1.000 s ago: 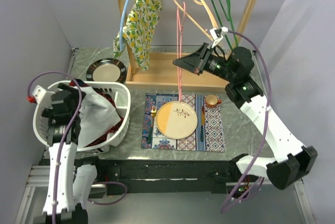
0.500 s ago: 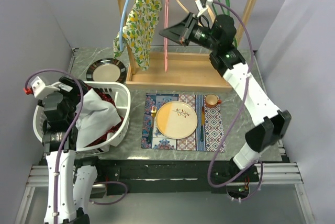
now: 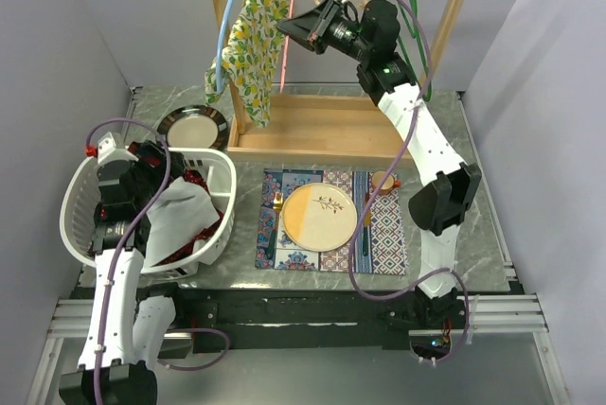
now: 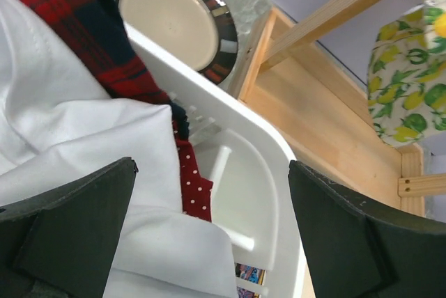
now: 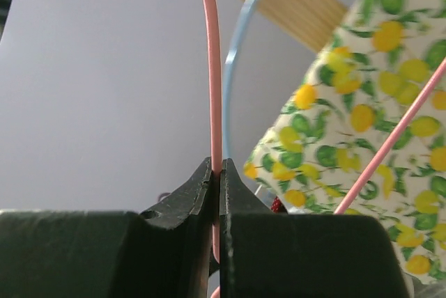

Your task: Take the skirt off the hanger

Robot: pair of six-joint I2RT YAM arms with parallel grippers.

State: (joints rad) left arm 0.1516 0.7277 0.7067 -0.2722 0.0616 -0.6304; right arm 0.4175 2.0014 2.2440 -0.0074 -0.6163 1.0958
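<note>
Since the earlier frame your right hand (image 3: 281, 25) has swung the bare pink hanger (image 3: 283, 64) up and left to the rail.

From above, that hand is clenched on the hanger, with the lemon cloth (image 3: 251, 36) just left of it. Your left hand (image 3: 142, 167) hangs over the basket (image 3: 223, 225).

The left wrist view shows that hand released. Below it in the basket lies a white cloth (image 4: 77, 131); whether it is the skirt you cannot tell.

The right wrist view shows the fingers pinching the pink wire, with a blue hanger (image 5: 244, 40) just beyond.
</note>
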